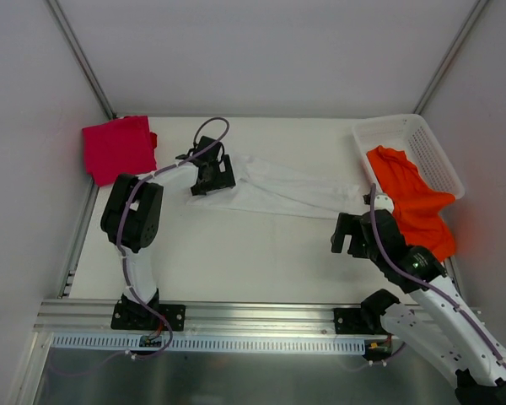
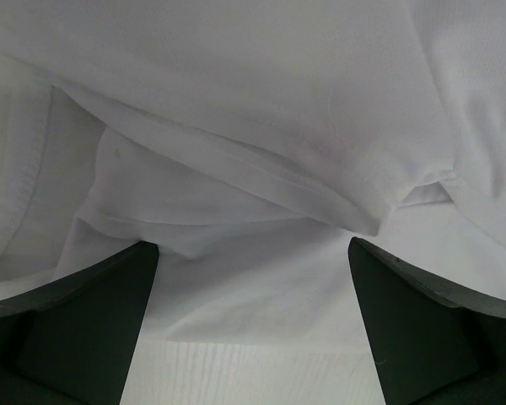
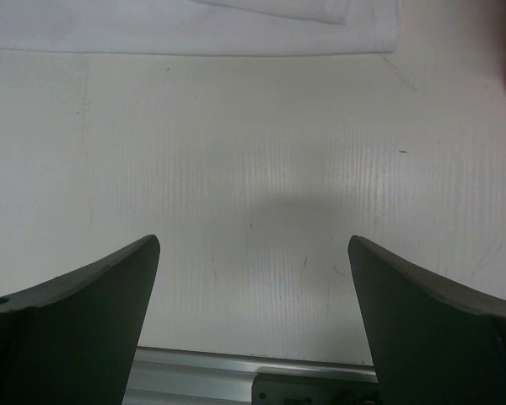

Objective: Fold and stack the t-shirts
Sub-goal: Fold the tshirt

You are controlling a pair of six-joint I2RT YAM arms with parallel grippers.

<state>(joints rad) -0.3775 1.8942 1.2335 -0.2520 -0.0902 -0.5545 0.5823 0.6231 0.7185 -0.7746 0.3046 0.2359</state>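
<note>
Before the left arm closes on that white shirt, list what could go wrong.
1. The open left gripper hangs over overlapping hems of the white t-shirt; closing could pinch several layers and bunch the fold.
2. The open right gripper is over bare table, short of the shirt's edge; a one-sided pull might drag it crooked.
3. The orange t-shirt spills from the basket beside the right arm and could snag.

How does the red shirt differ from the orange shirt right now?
The red shirt is folded into a compact, roughly square packet; the orange shirt is unfolded and rumpled. The red shirt lies flat on the table at its far left corner; the orange shirt spills out of the basket on the right, partly inside and partly over its near rim. Both are plain, bright cloth with no print showing.
</note>
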